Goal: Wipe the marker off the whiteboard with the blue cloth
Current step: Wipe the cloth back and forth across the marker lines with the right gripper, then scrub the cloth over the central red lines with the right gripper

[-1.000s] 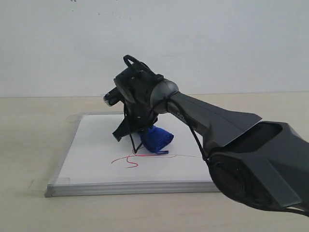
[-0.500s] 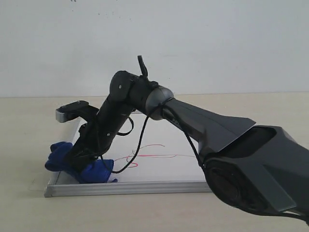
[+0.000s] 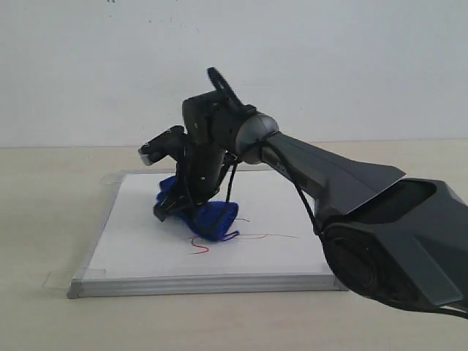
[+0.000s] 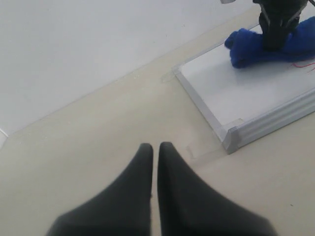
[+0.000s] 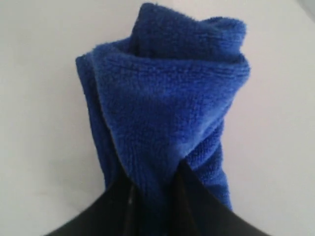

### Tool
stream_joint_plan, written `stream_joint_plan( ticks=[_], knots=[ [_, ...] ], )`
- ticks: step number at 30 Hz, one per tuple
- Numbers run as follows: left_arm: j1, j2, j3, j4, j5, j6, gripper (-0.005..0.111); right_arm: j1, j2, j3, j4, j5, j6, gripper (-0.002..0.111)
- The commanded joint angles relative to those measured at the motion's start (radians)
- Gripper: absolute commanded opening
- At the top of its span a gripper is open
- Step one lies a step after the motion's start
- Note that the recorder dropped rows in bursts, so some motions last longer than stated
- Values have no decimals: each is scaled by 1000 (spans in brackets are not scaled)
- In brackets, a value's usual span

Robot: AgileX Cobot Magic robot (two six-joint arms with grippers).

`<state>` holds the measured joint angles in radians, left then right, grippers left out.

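The whiteboard (image 3: 139,234) lies flat on the table, silver-framed, with tape tabs at its corners. My right gripper (image 3: 191,208) is shut on the blue cloth (image 3: 208,218) and presses it onto the board near the middle. Thin red marker lines (image 3: 256,236) run to the right of the cloth, with a small loop (image 3: 199,248) just in front of it. From the right wrist, the folded blue cloth (image 5: 167,113) is pinched between the jaws over the white surface. My left gripper (image 4: 154,147) hovers shut over bare table, off the board's corner (image 4: 231,135). It also sees the cloth (image 4: 266,46).
The beige table (image 3: 44,190) surrounds the board, with a pale wall behind. My right arm (image 3: 351,197) stretches from the lower right across the board's right side. A clear tape tab (image 3: 55,278) sticks out at the board's near left corner.
The right gripper swept the cloth from the board's near left corner back toward the middle. The left part of the red squiggle is gone; a second ago the cloth was near the middle too.
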<state>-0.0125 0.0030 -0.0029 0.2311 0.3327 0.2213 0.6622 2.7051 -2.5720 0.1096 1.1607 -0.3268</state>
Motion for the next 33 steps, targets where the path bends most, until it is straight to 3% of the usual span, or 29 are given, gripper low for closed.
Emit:
stream_joint_plan(
  ticks=[1,3,4,9,12,15,21,23,33],
  knots=[
    [2,-3,3,-2,-3,5,4,26,28,15,565,60,-406,0],
    [2,-3,3,-2,-3,5,4,26,28,15,536,60,-384,0],
    [2,-3,3,-2,-3,5,4,24,28,15,451,60,-280,0],
    [2,-3,3,-2,-3,5,4,19,28,15,-323,60,306,0],
    [2,-3,3,-2,-3,5,4,10,28,15,-433,60,396,0],
    [2,-3,3,-2,-3,5,4,8,28,15,-370,60,365,0],
    [2,-3,3,-2,-3,5,4,8,28,15,59,60,-86,0],
    [2,-3,3,-2,-3,5,4,8,28,15,136,60,-142,0],
    [2,-3,3,-2,-3,5,4,12,28,15,253,60,-85,0]
  ],
)
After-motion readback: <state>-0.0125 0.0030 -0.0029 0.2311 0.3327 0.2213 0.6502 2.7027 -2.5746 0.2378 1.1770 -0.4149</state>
